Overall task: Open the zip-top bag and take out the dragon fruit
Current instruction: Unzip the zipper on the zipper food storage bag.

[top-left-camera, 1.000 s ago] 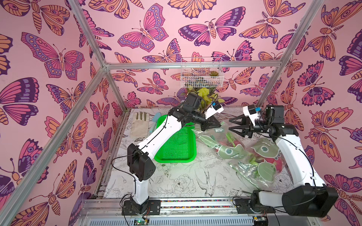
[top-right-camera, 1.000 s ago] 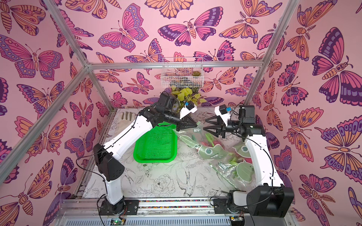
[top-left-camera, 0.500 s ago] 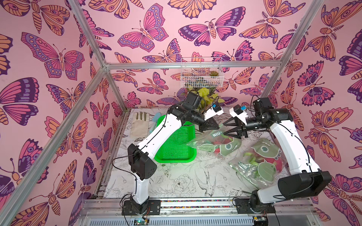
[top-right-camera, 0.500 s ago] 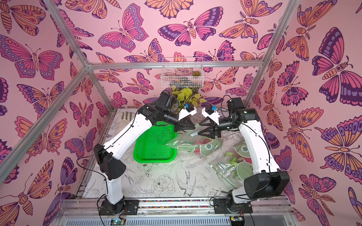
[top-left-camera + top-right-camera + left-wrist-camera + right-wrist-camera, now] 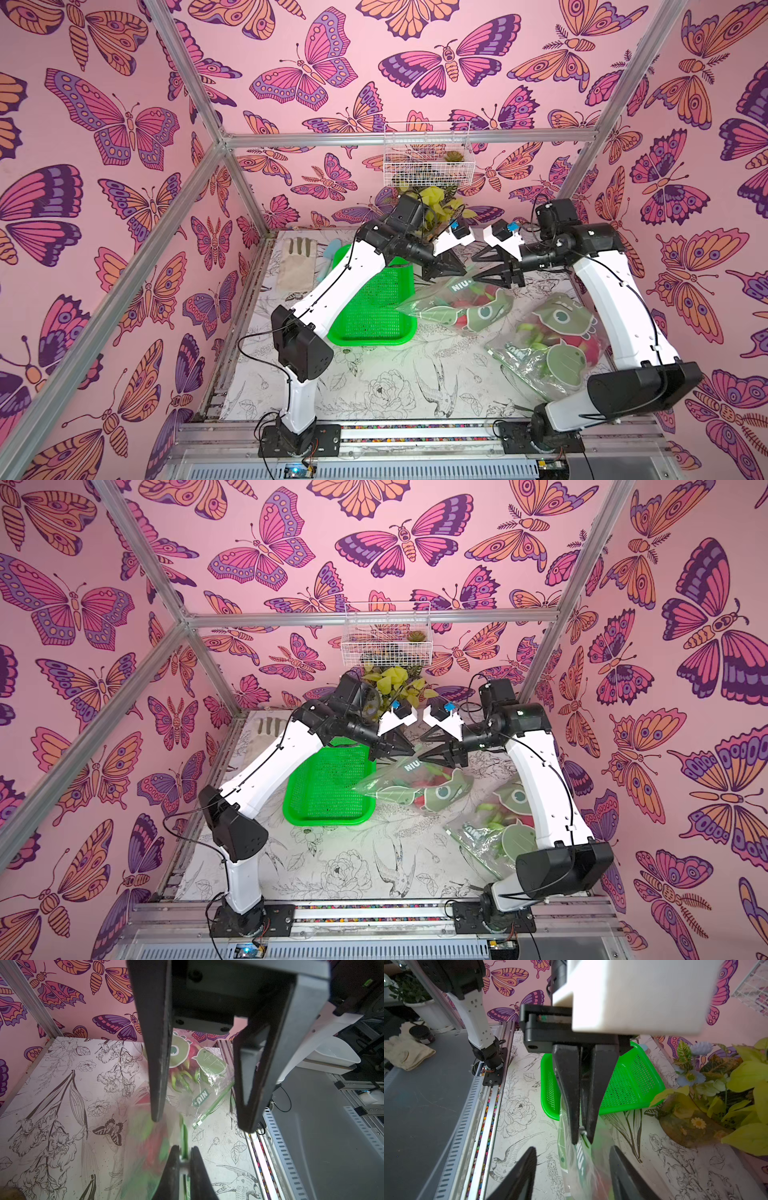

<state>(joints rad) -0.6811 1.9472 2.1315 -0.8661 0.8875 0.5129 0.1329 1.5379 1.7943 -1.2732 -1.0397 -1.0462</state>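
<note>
A clear zip-top bag (image 5: pixel 457 305) printed with green cartoon faces hangs tilted over the mat, and a red dragon fruit (image 5: pixel 478 291) shows through it. My left gripper (image 5: pixel 184 1152) is shut on the bag's green zipper strip (image 5: pixel 184 1136), also seen in the right wrist view (image 5: pixel 580 1136). My right gripper (image 5: pixel 572 1153) faces it, open, its fingers standing on either side of the bag's top (image 5: pixel 577 1167) without touching it. In both top views the two grippers (image 5: pixel 446 270) (image 5: pixel 478 268) meet tip to tip above the bag (image 5: pixel 415 783).
A second zip-top bag (image 5: pixel 552 340) with dragon fruit (image 5: pixel 582 345) lies by the right arm's base. A green mesh tray (image 5: pixel 374 307) sits under the left arm. A potted plant (image 5: pixel 436 203), a wire basket (image 5: pixel 428 162) and a glove (image 5: pixel 297 266) are at the back.
The left gripper has raised the bag's zipper end off the mat. The right gripper has swung left to the bag's top, and its jaws are still open.
</note>
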